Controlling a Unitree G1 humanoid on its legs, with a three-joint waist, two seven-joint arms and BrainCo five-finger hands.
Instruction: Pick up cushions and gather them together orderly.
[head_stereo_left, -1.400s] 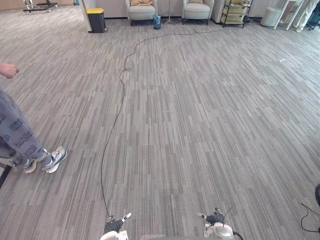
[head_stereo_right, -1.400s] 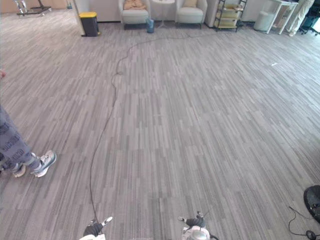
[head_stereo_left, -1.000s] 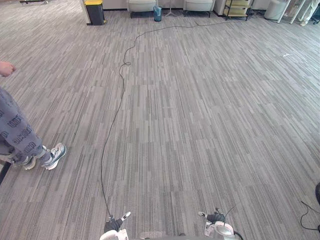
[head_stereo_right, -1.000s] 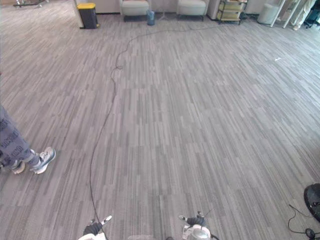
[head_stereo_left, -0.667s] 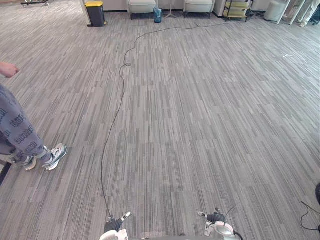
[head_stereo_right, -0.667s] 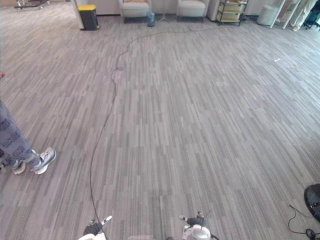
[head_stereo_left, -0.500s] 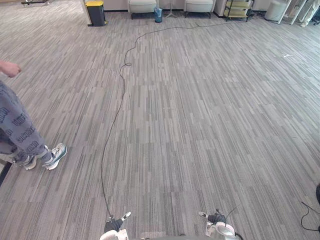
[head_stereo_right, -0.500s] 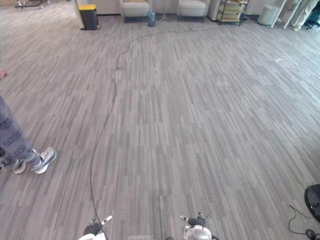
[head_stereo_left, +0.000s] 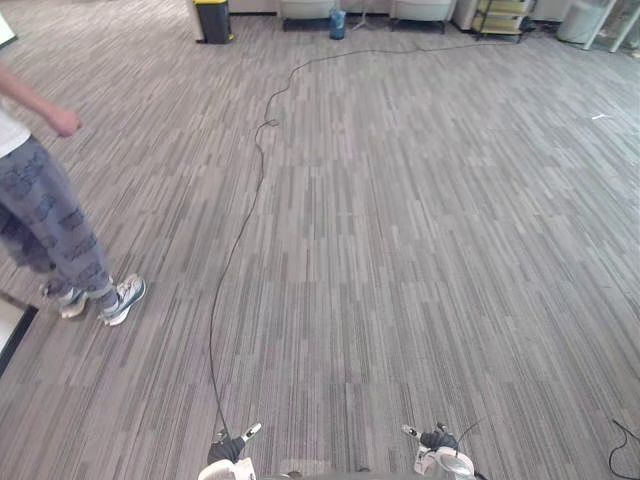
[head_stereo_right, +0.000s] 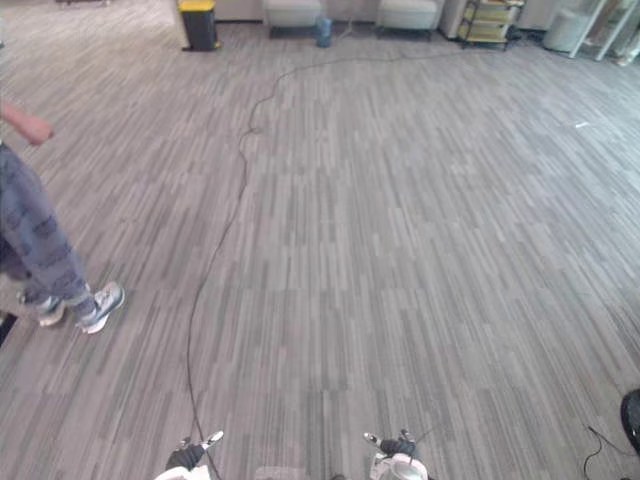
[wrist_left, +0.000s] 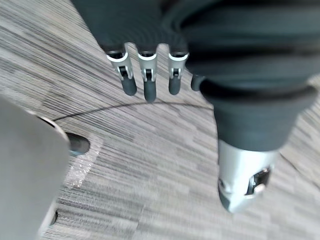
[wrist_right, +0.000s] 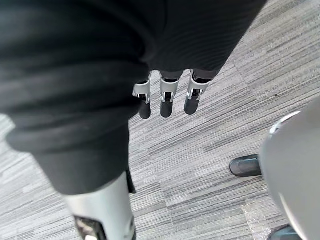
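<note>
No cushion is in sight on the grey carpet. My left hand (head_stereo_left: 229, 450) hangs at the bottom edge of the eye views, and my right hand (head_stereo_left: 436, 441) hangs at the bottom further right. In the left wrist view the left hand (wrist_left: 146, 82) has straight fingers pointing at the floor and holds nothing. My right hand (wrist_right: 167, 100) looks the same in its own wrist view, fingers straight and empty above the carpet.
A person (head_stereo_left: 48, 215) in patterned trousers and light sneakers stands at the left. At the far wall stand a black bin with a yellow lid (head_stereo_left: 213, 18), two pale armchairs (head_stereo_left: 306, 8) (head_stereo_left: 420, 8) and a shelf cart (head_stereo_left: 498, 12).
The camera has swung a little left and down, so the far wall slid up and right. The person shows further in the picture, arm swung forward. Both hands hang as before.
</note>
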